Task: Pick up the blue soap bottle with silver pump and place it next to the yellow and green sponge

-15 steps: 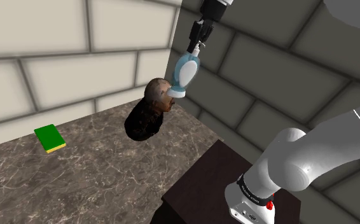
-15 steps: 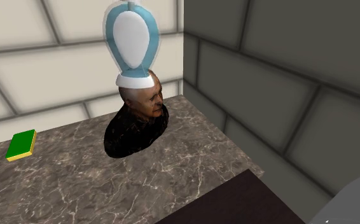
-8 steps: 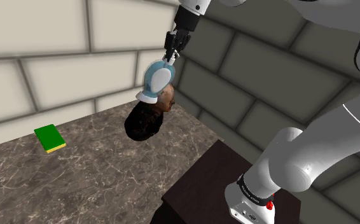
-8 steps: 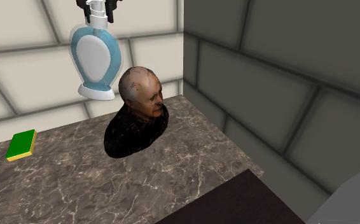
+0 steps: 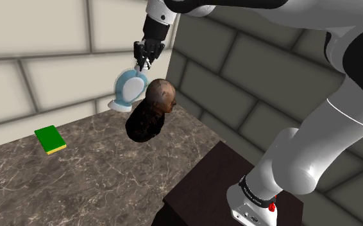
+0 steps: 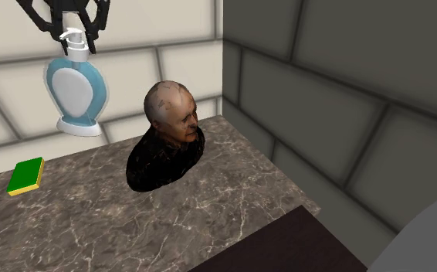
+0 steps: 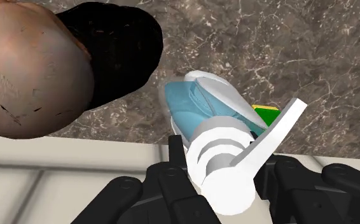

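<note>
Shoulder view: pincer [image 5: 140, 63] grips the soap bottle [image 5: 127, 90] by its top, aloft beside the bust [image 5: 149, 119] — pick-up done. Second exterior view: sponge [image 6: 26, 175] lies well apart on the table [image 6: 209, 209]. Wrist view: soap bottle hangs over the table — placing remains.

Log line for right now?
pincer: shut on bottle pump | bottle: in air beside bust, off counter | sponge: on counter, apart from bottle | placed: not yet
</note>
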Tool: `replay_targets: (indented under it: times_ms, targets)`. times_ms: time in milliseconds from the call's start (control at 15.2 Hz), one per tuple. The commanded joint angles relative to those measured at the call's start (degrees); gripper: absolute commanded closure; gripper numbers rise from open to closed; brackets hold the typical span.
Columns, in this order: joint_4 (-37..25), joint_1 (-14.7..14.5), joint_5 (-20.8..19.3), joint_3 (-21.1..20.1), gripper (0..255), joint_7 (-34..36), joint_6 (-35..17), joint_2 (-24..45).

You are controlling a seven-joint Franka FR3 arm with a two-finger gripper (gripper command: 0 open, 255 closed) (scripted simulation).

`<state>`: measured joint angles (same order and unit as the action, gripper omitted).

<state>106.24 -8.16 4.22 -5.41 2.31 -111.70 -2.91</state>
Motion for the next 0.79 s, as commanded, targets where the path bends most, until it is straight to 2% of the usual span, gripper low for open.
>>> replay_targets:
  times_ms: [0,396,726]
  targets:
    - [-1.11,-0.67,-0.44,-0.79,255,1.53,-1.81,2.79]
    - [-8.61,-3.47,-2.8,-2.9,255,6.91,-4.89,13.18]
    - [-17.45,-6.36,-5.2,-3.77,255,11.04,-5.79,22.91]
